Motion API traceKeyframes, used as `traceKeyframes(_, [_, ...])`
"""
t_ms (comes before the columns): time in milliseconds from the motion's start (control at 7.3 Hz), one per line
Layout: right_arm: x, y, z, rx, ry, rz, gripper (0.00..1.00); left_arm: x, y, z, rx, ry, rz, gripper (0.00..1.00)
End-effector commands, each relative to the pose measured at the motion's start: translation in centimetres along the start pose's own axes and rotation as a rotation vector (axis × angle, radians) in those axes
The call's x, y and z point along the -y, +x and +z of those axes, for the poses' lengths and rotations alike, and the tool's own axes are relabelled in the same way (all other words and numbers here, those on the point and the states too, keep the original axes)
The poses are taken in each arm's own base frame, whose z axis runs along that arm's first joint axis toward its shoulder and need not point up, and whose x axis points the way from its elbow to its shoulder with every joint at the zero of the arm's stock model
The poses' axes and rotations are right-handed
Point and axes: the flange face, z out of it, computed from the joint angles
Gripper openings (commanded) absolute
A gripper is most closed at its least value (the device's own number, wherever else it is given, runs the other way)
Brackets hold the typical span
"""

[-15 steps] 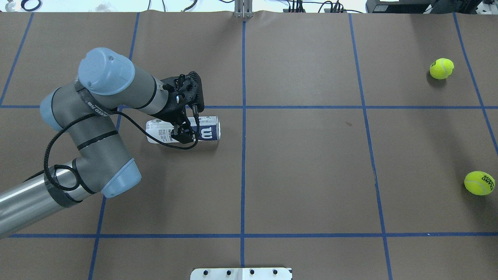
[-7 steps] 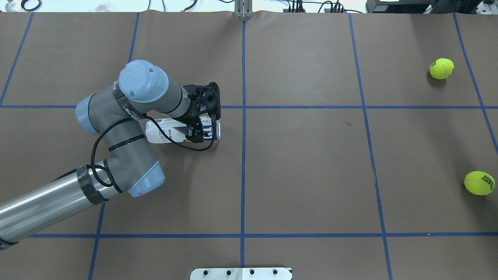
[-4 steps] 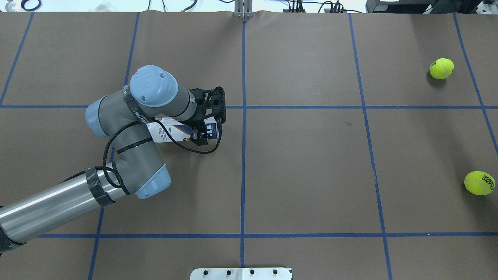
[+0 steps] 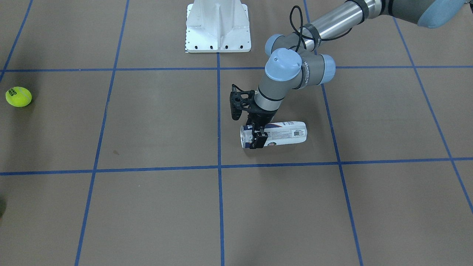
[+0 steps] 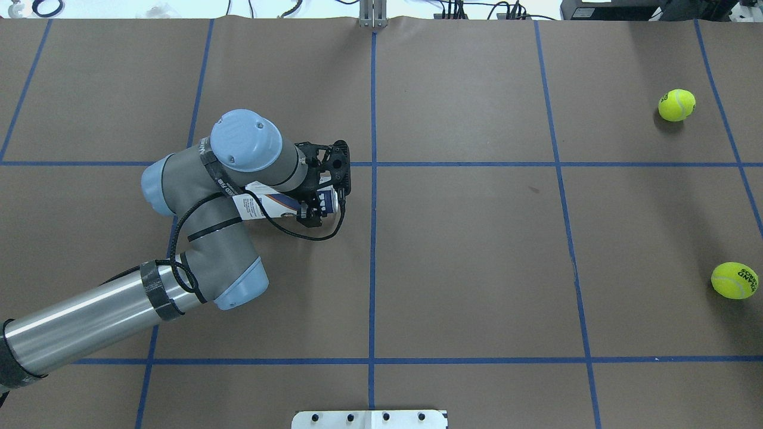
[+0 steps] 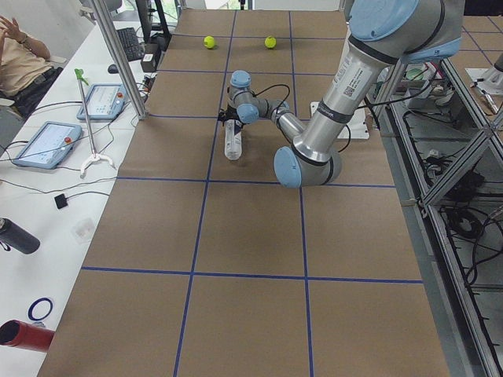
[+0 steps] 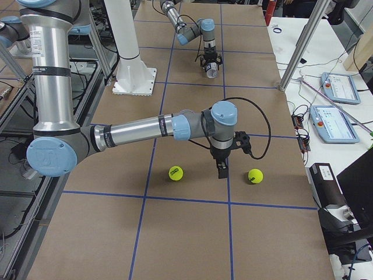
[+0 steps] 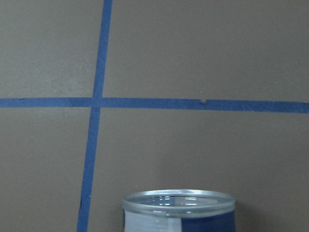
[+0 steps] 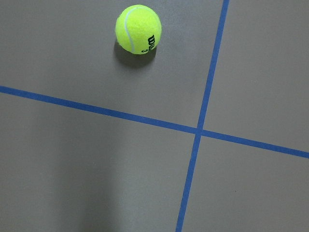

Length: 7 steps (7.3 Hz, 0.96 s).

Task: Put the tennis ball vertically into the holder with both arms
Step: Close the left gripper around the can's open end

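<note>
The holder lies on its side left of the table's middle, its open silvery rim toward the centre line. My left gripper is open over it close to that rim; the front view shows the fingers at the holder. The left wrist view shows only the rim at the bottom edge. Two tennis balls rest far right. My right gripper hangs low between the two balls; I cannot tell whether it is open or shut. One ball shows in the right wrist view.
The white metal pedestal stands at the robot's side of the table, also at the bottom edge of the overhead view. Blue tape lines grid the brown table. Operators' tablets lie on a side bench beyond the far edge.
My left arm has moved right along the holder to its open end. The holder lies about where it did. The balls have not moved.
</note>
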Motion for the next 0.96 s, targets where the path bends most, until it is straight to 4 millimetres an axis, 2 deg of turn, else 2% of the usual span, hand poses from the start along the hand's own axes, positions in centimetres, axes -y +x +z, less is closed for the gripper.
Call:
traceKeyframes(0, [0.0,0.0,0.0,0.0,-0.001,0.0,0.99,0.7,0.2,0.8,-0.002,-0.01,-0.002,0.94])
traceKeyframes(548, [0.0,-0.1,0.0,0.003,0.0,-0.001,0.99,0.7,0.8,1.8,0.014,-0.029,-0.009,0.94])
traceKeyframes(822, [0.0,-0.1,-0.1,0.003,0.002,-0.001,0.99,2.2,0.8,1.5,0.003,-0.054,-0.036,0.94])
